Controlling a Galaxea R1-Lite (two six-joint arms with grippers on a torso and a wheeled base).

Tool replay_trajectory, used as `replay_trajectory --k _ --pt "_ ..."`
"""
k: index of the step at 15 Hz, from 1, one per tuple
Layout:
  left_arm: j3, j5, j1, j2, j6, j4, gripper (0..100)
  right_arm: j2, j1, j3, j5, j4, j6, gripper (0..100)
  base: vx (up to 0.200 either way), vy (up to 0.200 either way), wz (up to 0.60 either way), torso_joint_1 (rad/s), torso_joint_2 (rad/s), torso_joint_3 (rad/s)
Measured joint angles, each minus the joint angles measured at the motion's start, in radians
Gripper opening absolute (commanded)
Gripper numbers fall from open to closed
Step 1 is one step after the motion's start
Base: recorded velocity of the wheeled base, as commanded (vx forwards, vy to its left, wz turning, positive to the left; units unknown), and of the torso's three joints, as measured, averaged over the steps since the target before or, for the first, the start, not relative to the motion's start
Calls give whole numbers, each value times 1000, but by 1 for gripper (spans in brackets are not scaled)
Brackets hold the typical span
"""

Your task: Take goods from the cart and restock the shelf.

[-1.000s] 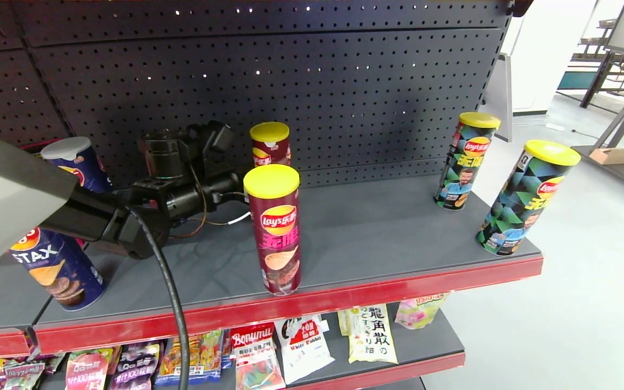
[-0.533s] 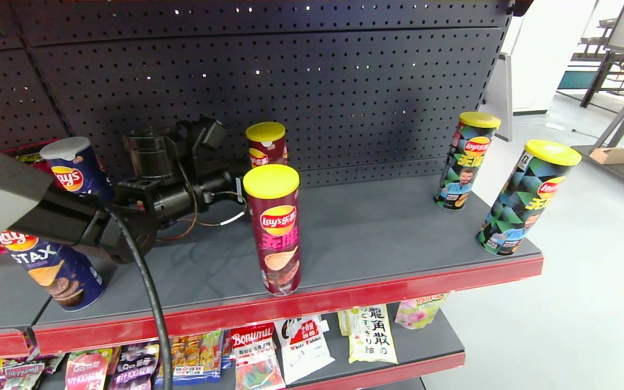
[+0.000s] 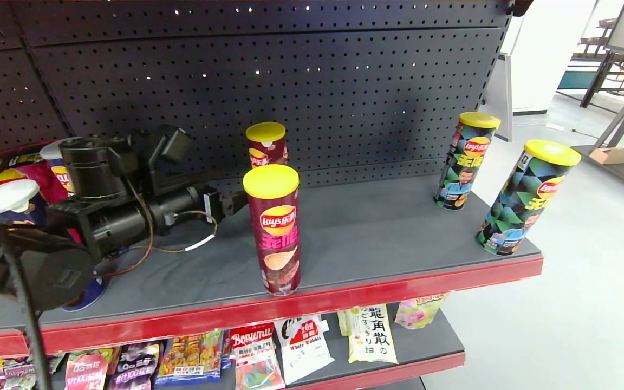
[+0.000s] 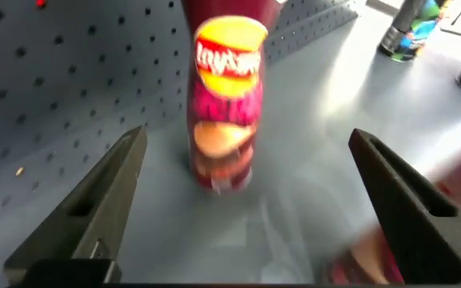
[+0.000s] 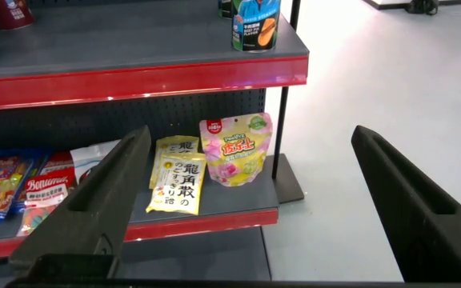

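Four tall cans stand upright on the top shelf (image 3: pixel 371 233) in the head view: two maroon cans (image 3: pixel 274 233) one behind the other and two teal cans (image 3: pixel 466 160) to their right, in tidy rows. Your left gripper (image 3: pixel 233 201) lies low over the shelf, with the blue cans (image 3: pixel 3 197) crowding its arm. In the left wrist view its fingers are apart and empty, with the rear maroon can (image 4: pixel 224 96) ahead, untouched. In the right wrist view the right gripper (image 5: pixel 250 136) is spread and empty, held back in front of the shelves.

Left gripper (image 4: pixel 246 136) fingers spread wide; right gripper (image 5: pixel 250 134) same.
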Motion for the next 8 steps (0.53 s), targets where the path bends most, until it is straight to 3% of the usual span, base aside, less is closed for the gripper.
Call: replay_trajectory --k 4,8 --pt "159 2 39 -185 7 58 100 0 0 0 0 0 0 100 0 0 0 0 0 0" --pt "252 29 84 -501 54 335 100 0 0 0 0 0 0 100 0 0 0 0 0 0"
